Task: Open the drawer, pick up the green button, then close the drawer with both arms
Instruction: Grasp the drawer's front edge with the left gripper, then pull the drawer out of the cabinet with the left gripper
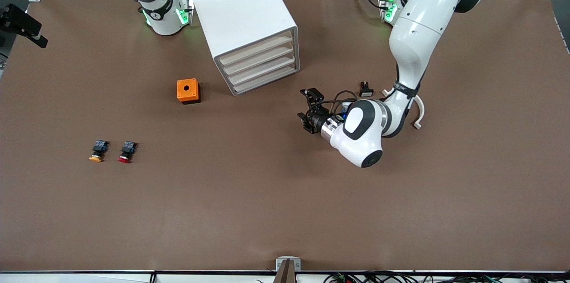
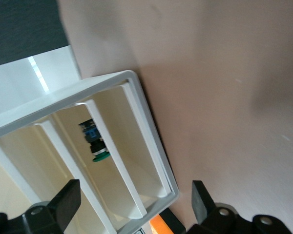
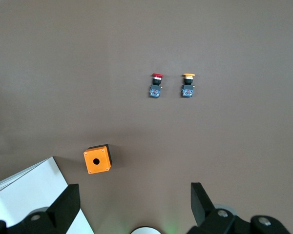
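The button (image 2: 94, 141), green cap and black body with a blue mark, lies on its side inside the cabinet (image 1: 242, 20), seen only in the left wrist view through the cabinet's open face. Its long axis lies along the shelf dividers, with the green cap toward the orange box and the black body away from it. Which of the four compartments holds it cannot be told. In the front view the cabinet shows four pale beige open compartments stacked one above another, facing the front camera and turned slightly toward the left arm's end of the table.

The left gripper (image 1: 308, 109) hangs low over the table in front of the cabinet, pointed at the open compartments, fingers (image 2: 68, 202) spread apart and holding nothing. The right gripper (image 3: 134, 204) is raised near its base beside the cabinet, looking down on the table; its fingers are likewise spread and empty, and this arm waits.

An orange box (image 1: 188, 90) with a round hole in its top stands beside the cabinet, toward the right arm's end. An orange-capped button (image 1: 98, 150) and a red-capped button (image 1: 127, 151) lie side by side nearer the front camera, caps pointing toward it. A small black part (image 1: 365, 90) lies near the left arm.
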`<state>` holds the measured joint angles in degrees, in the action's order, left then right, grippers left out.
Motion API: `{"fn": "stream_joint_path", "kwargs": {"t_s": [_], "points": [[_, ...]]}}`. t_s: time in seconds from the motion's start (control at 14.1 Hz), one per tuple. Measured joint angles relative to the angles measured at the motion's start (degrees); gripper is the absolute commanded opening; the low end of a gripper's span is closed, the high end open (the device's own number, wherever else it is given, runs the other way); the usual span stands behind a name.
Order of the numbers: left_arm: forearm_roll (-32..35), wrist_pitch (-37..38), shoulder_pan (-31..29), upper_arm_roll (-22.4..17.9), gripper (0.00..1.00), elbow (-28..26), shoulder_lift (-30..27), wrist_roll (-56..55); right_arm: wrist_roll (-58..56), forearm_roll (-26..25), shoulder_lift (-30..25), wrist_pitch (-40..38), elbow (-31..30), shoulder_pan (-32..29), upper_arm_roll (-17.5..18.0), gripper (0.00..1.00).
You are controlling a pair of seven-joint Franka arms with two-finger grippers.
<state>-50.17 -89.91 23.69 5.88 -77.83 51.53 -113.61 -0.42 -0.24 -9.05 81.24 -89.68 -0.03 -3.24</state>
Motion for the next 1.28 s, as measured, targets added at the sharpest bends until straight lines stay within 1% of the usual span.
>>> {"fn": "stream_joint_path", "kwargs": {"t_s": [0.28, 0.57, 0.64, 0.71, 0.85, 1.28], "points": [[-0.51, 7.32, 0.61, 0.98, 1.0, 0.05, 1.53, -9.27, 0.0, 0.0, 0.0, -0.39, 0.0, 0.0, 0.0, 1.0], [-0.99, 9.01, 1.8, 1.6, 0.99, 0.03, 3.54, -12.96, 0.0, 0.0, 0.0, -0.45, 0.0, 0.0, 0.02, 1.0], [-1.09, 9.05, 2.1, 1.62, 0.72, 0.04, 4.22, -13.17, 0.0, 0.0, 0.0, -0.45, 0.0, 0.0, 0.02, 1.0], [-1.17, 9.05, 2.46, 1.63, 0.61, 0.04, 4.86, -13.18, 0.0, 0.0, 0.0, -0.46, 0.0, 0.0, 0.02, 1.0], [-1.36, 9.05, 3.16, 1.63, 0.58, 0.05, 5.68, -13.19, 0.0, 0.0, 0.0, -0.47, 0.0, 0.0, 0.02, 1.0], [-1.43, 9.42, 4.97, 1.75, 0.56, 0.06, 5.81, -13.19, 0.0, 0.0, 0.0, -0.48, 0.0, 0.0, 0.02, 1.0]]}}
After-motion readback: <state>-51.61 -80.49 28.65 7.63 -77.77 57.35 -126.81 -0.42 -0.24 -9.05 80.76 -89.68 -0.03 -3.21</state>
